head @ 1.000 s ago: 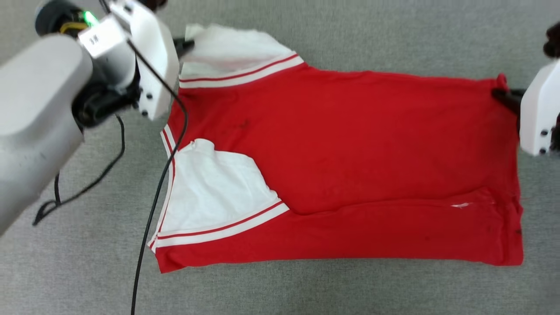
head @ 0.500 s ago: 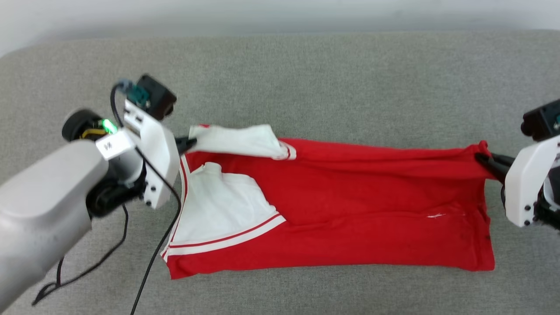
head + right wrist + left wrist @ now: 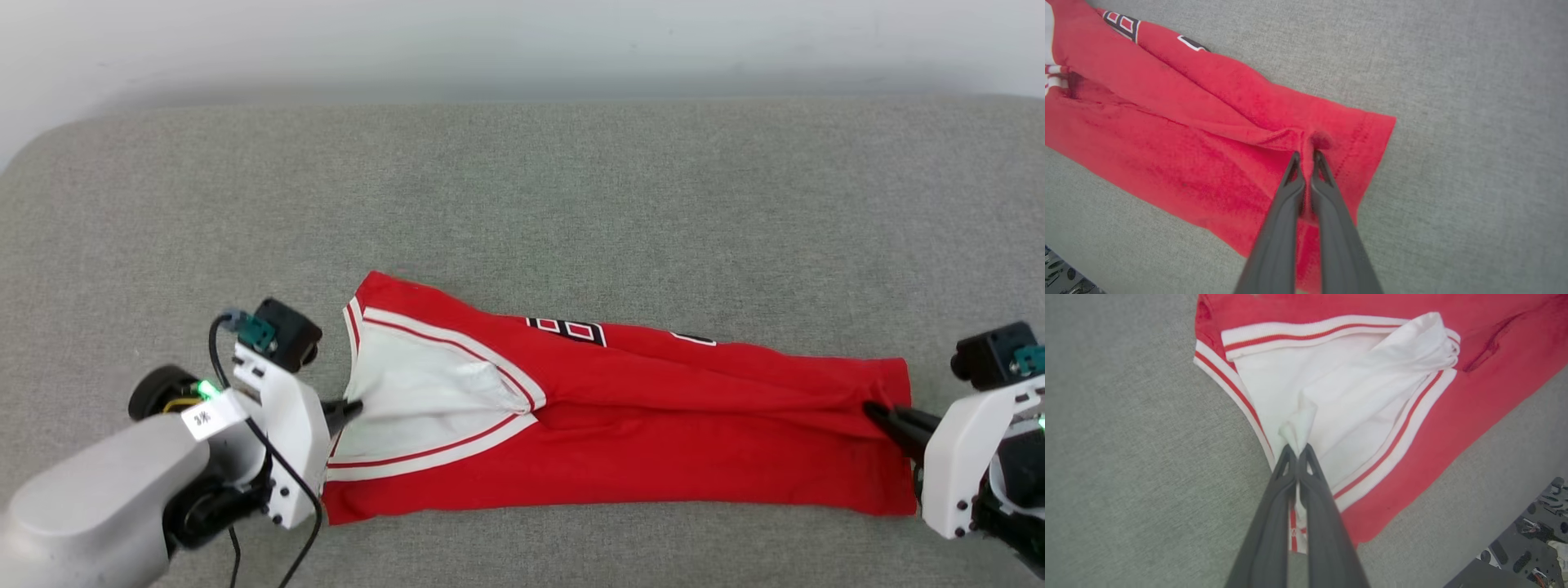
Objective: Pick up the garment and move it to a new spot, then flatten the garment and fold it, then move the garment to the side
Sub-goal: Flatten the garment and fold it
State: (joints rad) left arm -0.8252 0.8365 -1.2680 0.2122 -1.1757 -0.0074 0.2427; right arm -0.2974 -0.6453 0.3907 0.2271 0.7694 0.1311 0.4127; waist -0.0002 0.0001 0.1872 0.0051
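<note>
The left claw [image 3: 353, 406] pinched a sleeve of the garment [image 3: 653, 441] and the right claw [image 3: 872, 410] its hem, with one lengthwise fold apparently laid and further folding and moving aside left.

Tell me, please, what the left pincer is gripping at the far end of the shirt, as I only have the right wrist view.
Observer: The left pincer is shut on a bunched tip of the garment's white sleeve.
Operator: Thank you. Does the shirt rest on something along its whole length?
Observer: Yes, in the head view it lies on the grey surface as a long narrow band, folded lengthwise, reaching from the left pincer to your right pincer.
</note>
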